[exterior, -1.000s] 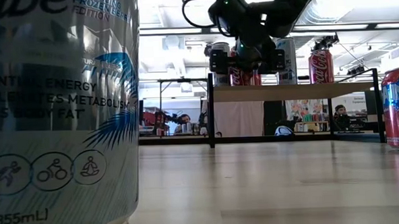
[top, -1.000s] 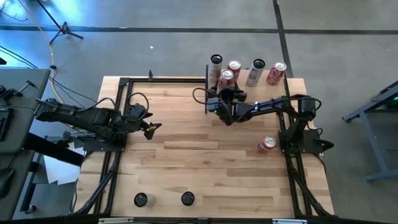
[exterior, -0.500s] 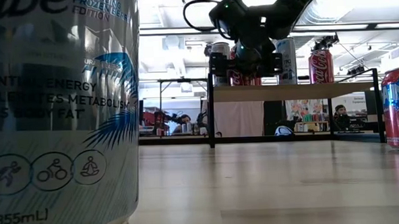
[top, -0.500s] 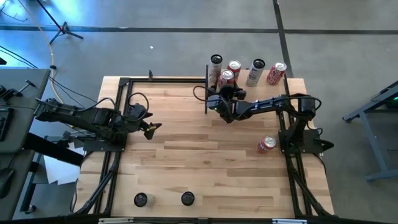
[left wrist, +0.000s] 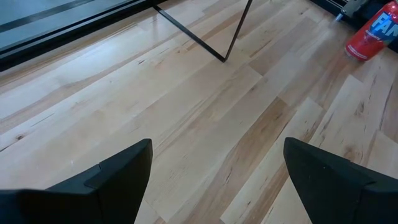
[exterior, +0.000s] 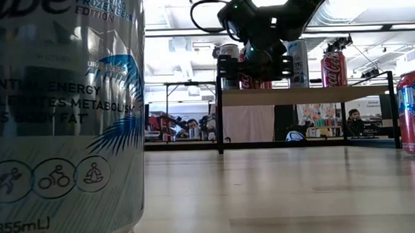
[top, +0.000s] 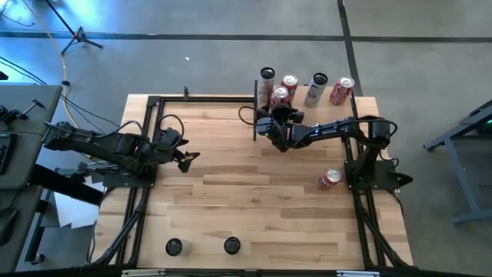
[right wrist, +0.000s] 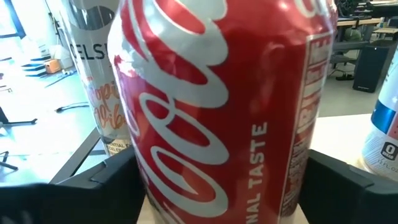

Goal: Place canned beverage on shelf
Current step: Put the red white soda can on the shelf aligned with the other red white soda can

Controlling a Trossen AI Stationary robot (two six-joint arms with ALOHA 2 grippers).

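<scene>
The shelf (exterior: pixel 312 94), a pale board on thin black uprights, stands at the table's far right. Several cans stand on it: a silver one (top: pixel 267 75), red ones (top: pixel 289 81) (top: pixel 344 86) and another silver one (top: pixel 317 85). My right gripper (top: pixel 279 106) is at the shelf's left part, shut on a red cola can (right wrist: pixel 217 106), which is mostly hidden behind it in the low view (exterior: pixel 255 76). My left gripper (top: pixel 191 158) hangs open over the table's left part, with nothing between its fingers (left wrist: pixel 118 180). My right gripper pinches the red cola can between its two fingers, one on each side wall (right wrist: pixel 146 180), in the can's lower half. The fingers come level from the table's near side. The can is upright, its base on or just above the shelf board, close beside the silver can (right wrist: pixel 99 74).
A red can (top: pixel 330 178) stands upright on the table in front of the right arm's base. Two more cans (top: pixel 175 246) (top: pixel 231 245) stand at the near edge; one fills the left of the low view (exterior: pixel 60 116). Bare planks lie between the arms.
My right gripper has kept its place at the shelf, and its fingers have drawn in and taken hold of the red cola can. The can has stayed upright where it was.
</scene>
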